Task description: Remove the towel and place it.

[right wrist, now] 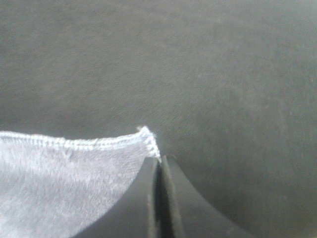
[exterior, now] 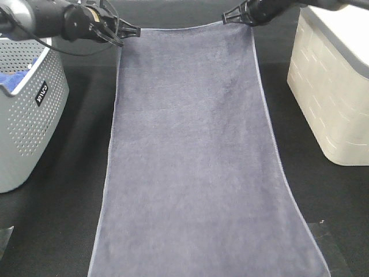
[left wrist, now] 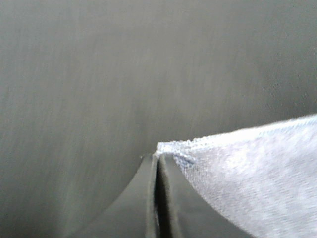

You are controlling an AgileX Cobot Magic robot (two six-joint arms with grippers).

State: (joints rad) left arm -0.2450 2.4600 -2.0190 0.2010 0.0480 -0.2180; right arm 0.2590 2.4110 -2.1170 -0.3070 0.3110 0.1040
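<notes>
The grey, slightly purplish towel (exterior: 190, 161) stretches as a long flat sheet from the far middle of the black table to the near edge of the exterior view. My left gripper (exterior: 134, 30) is shut on its far left corner. My right gripper (exterior: 226, 18) is shut on its far right corner. In the left wrist view the jaws of the left gripper (left wrist: 158, 163) meet tightly, with the fuzzy towel (left wrist: 257, 173) corner pinched at their tips. The right wrist view shows the right gripper (right wrist: 159, 161) closed on the stitched hem corner of the towel (right wrist: 64, 183).
A grey perforated basket (exterior: 29, 121) stands at the left, with a bright blue cloth (exterior: 11, 78) inside it. At the right stands a cream lidded bin (exterior: 331, 86). Black table surface (exterior: 63, 219) shows on both sides of the towel.
</notes>
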